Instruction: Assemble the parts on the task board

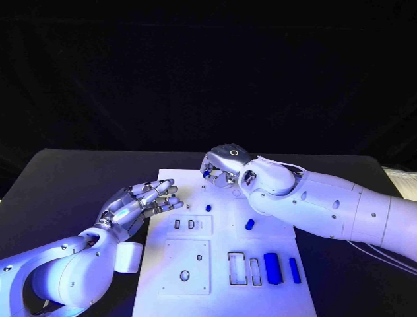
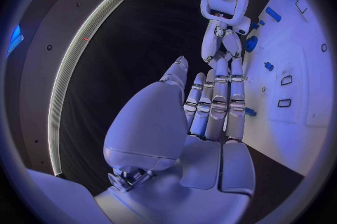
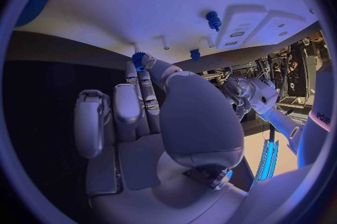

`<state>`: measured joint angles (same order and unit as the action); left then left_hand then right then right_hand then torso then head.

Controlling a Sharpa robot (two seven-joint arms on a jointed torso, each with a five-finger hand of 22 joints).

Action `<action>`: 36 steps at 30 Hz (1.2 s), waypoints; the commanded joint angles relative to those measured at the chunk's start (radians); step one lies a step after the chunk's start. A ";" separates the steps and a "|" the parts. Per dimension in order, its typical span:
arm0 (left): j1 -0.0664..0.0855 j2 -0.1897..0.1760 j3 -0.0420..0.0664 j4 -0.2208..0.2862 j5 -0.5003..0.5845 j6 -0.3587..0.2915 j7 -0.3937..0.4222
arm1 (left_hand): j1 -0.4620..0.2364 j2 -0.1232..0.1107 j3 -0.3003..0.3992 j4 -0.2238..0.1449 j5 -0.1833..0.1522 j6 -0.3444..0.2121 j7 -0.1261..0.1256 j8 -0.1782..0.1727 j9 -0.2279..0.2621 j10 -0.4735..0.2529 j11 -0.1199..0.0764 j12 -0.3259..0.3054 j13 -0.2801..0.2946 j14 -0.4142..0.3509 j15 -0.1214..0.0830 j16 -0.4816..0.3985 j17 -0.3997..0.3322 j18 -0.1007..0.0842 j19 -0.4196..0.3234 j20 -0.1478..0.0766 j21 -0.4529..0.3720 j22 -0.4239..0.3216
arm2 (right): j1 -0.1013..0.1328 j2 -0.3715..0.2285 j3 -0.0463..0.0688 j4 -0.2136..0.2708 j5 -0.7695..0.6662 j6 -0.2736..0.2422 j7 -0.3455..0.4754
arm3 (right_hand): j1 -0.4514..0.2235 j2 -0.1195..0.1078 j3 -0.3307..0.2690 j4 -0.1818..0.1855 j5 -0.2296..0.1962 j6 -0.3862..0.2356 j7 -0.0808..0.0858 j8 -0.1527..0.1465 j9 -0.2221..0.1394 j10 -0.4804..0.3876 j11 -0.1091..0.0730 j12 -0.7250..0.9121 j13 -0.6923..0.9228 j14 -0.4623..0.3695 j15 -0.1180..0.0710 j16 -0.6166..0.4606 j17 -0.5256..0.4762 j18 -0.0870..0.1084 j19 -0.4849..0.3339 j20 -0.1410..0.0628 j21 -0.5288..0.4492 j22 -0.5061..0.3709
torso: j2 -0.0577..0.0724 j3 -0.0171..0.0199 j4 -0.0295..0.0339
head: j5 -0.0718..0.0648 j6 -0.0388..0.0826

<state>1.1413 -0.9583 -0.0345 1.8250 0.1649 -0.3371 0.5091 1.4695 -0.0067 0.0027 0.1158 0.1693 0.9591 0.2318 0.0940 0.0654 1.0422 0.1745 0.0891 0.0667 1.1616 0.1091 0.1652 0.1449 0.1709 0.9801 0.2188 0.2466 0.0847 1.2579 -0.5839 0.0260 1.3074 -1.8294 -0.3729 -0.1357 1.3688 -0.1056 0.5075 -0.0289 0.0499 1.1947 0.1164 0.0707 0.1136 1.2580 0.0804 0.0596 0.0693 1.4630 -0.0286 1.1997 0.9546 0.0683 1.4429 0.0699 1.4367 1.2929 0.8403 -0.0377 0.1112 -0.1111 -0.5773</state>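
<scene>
The right robot hand point(image 1: 225, 166) hangs over the far edge of the task board point(image 1: 223, 264), pinching a small blue gear-like part point(image 3: 139, 59) at its fingertips. The left robot hand point(image 1: 137, 203) hovers beside the board's left edge, fingers apart and holding nothing. Other blue parts point(image 1: 271, 267) lie nearer the robot on the board, long axes running away from it. Any seat for the held piece probably lies just below the right robot hand, on its nearer side.
</scene>
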 commanded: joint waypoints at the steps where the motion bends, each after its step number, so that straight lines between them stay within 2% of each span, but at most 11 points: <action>1: 0.001 0.001 0.001 0.001 -0.001 0.022 0.005 | -0.004 0.007 0.000 -0.007 -0.003 -0.005 0.003 -0.005 -0.001 -0.009 0.000 -0.002 -0.002 0.001 0.006 -0.007 0.002 0.012 0.004 0.004 -0.007 -0.002 | -0.008 -0.004 -0.005 0.002 -0.018 0.029 -0.008 | -0.004 -0.005 -0.001 0.004 0.003 0.003 0.001 0.005 0.002 0.028 -0.028 0.002 0.002 0.033 -0.001 0.004 0.001 -0.013 0.004 0.005 0.004 0.000 | 0.000 0.0003 0.0007 | 0.000 0.000; 12: 0.001 0.001 0.001 0.000 -0.001 0.023 0.005 | -0.004 0.007 0.000 -0.007 -0.003 -0.005 0.003 -0.005 -0.001 -0.009 0.000 -0.002 -0.002 0.001 0.006 -0.007 0.002 0.012 0.004 0.004 -0.007 -0.002 | -0.009 -0.009 -0.005 0.007 -0.024 0.026 -0.013 | -0.005 -0.006 -0.002 0.004 0.003 0.004 0.001 0.005 0.002 0.028 -0.028 0.002 0.002 0.033 -0.001 0.006 0.003 -0.013 0.003 0.005 0.004 -0.001 | 0.001 0.0000 -0.0002 | 0.001 0.000; 22: 0.001 0.000 0.001 0.000 -0.001 0.023 0.005 | -0.004 0.007 0.000 -0.007 -0.003 -0.005 0.003 -0.005 -0.001 -0.009 0.000 -0.002 -0.002 0.001 0.006 -0.007 0.002 0.012 0.004 0.004 -0.007 -0.002 | -0.009 -0.010 -0.005 0.001 -0.027 0.026 -0.016 | -0.010 -0.011 -0.004 0.007 0.002 0.002 0.001 0.002 0.003 0.026 -0.028 0.002 0.001 0.032 0.000 0.008 0.004 -0.013 0.002 0.005 0.004 -0.001 | 0.002 -0.0007 0.0013 | -0.001 0.000; 25: 0.001 0.000 0.001 0.001 -0.001 0.023 0.005 | -0.004 0.007 0.000 -0.007 -0.003 -0.005 0.003 -0.005 -0.001 -0.009 0.000 -0.002 -0.002 0.001 0.006 -0.007 0.002 0.012 0.004 0.004 -0.007 -0.002 | -0.009 -0.008 -0.005 -0.002 -0.019 0.023 -0.013 | -0.030 -0.033 -0.010 0.018 0.001 -0.042 0.014 -0.012 -0.007 -0.020 -0.014 -0.003 -0.007 0.023 0.009 -0.003 -0.014 -0.008 -0.013 0.010 -0.009 -0.028 | 0.002 -0.0007 0.0011 | -0.002 0.002; 27: 0.001 0.000 0.001 0.001 -0.001 0.023 0.005 | -0.004 0.007 0.000 -0.007 -0.003 -0.005 0.003 -0.005 -0.001 -0.009 0.000 -0.002 -0.002 0.001 0.006 -0.007 0.002 0.012 0.004 0.004 -0.007 -0.002 | -0.009 -0.006 -0.005 -0.004 -0.016 0.021 -0.012 | -0.055 -0.066 -0.028 0.031 -0.001 -0.129 0.022 -0.011 -0.029 -0.088 0.001 -0.003 -0.010 0.008 0.022 -0.037 -0.065 0.002 -0.043 0.020 -0.038 -0.085 | 0.002 -0.0017 0.0012 | -0.002 0.002; 29: 0.001 0.000 0.001 0.001 -0.001 0.022 0.005 | -0.003 0.007 0.000 -0.008 -0.003 -0.006 0.003 -0.005 0.000 -0.010 0.000 -0.003 -0.002 0.001 0.006 -0.008 0.003 0.012 0.004 0.005 -0.007 -0.003 | -0.009 -0.004 -0.005 -0.005 -0.014 0.019 -0.011 | -0.065 -0.085 -0.064 0.043 -0.003 -0.199 0.007 -0.011 -0.047 -0.154 0.009 -0.001 -0.008 -0.004 0.029 -0.065 -0.104 0.016 -0.079 0.030 -0.076 -0.154 | 0.002 -0.0013 0.0020 | -0.003 0.002; 31: 0.001 0.000 0.001 0.001 -0.001 0.022 0.005 | -0.003 0.007 0.000 -0.008 -0.003 -0.006 0.003 -0.005 0.000 -0.010 0.000 -0.003 -0.002 0.001 0.006 -0.008 0.003 0.012 0.004 0.005 -0.007 -0.003 | -0.009 -0.004 -0.005 -0.006 -0.012 0.018 -0.011 | -0.063 -0.087 -0.097 0.051 -0.001 -0.219 0.012 -0.010 -0.049 -0.179 0.013 0.001 -0.007 -0.007 0.033 -0.078 -0.122 0.022 -0.092 0.034 -0.094 -0.183 | 0.002 -0.0010 0.0029 | -0.003 0.002; 32: 0.001 0.000 0.001 0.001 -0.001 0.021 0.005 | -0.003 0.007 0.000 -0.008 -0.003 -0.006 0.003 -0.005 0.000 -0.010 0.000 -0.003 -0.002 0.001 0.006 -0.008 0.003 0.012 0.004 0.005 -0.007 -0.003 | -0.009 -0.004 -0.005 -0.006 -0.012 0.017 -0.012 | -0.052 -0.079 -0.120 0.058 -0.001 -0.224 0.013 -0.008 -0.048 -0.183 0.014 0.003 -0.005 -0.007 0.034 -0.082 -0.128 0.023 -0.093 0.036 -0.098 -0.188 | 0.002 -0.0012 0.0027 | -0.004 0.002; 36: 0.001 -0.001 0.001 0.001 -0.001 0.021 0.005 | -0.003 0.007 0.000 -0.008 -0.003 -0.006 0.003 -0.005 0.000 -0.010 0.000 -0.003 -0.002 0.001 0.006 -0.008 0.003 0.012 0.004 0.005 -0.007 -0.003 | -0.009 -0.013 -0.005 0.002 -0.011 0.004 -0.013 | -0.040 -0.068 -0.134 0.064 0.000 -0.211 0.018 -0.004 -0.045 -0.166 0.011 0.010 -0.002 -0.006 0.032 -0.083 -0.130 0.022 -0.087 0.036 -0.097 -0.183 | 0.002 -0.0015 0.0022 | -0.003 0.002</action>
<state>1.1414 -0.9600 -0.0345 1.8242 0.1649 -0.3356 0.5085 1.4695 -0.0067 0.0028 0.1158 0.1693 0.9591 0.2318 0.0940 0.0654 1.0400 0.1767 0.0891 0.0667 1.1616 0.1091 0.1614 0.1457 0.1709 0.9825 0.2212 0.2417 0.0837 1.2492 -0.5931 0.0209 1.3051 -1.8364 -0.3686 -0.1456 1.3188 -0.1738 0.3804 0.0347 0.0498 0.9775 0.1311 0.0614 0.0676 1.0835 0.0908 0.0641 0.0661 1.4574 -0.0016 1.1230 0.8248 0.0844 1.3532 0.1058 1.3419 1.1078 0.8421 -0.0389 0.1134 -0.1147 -0.5751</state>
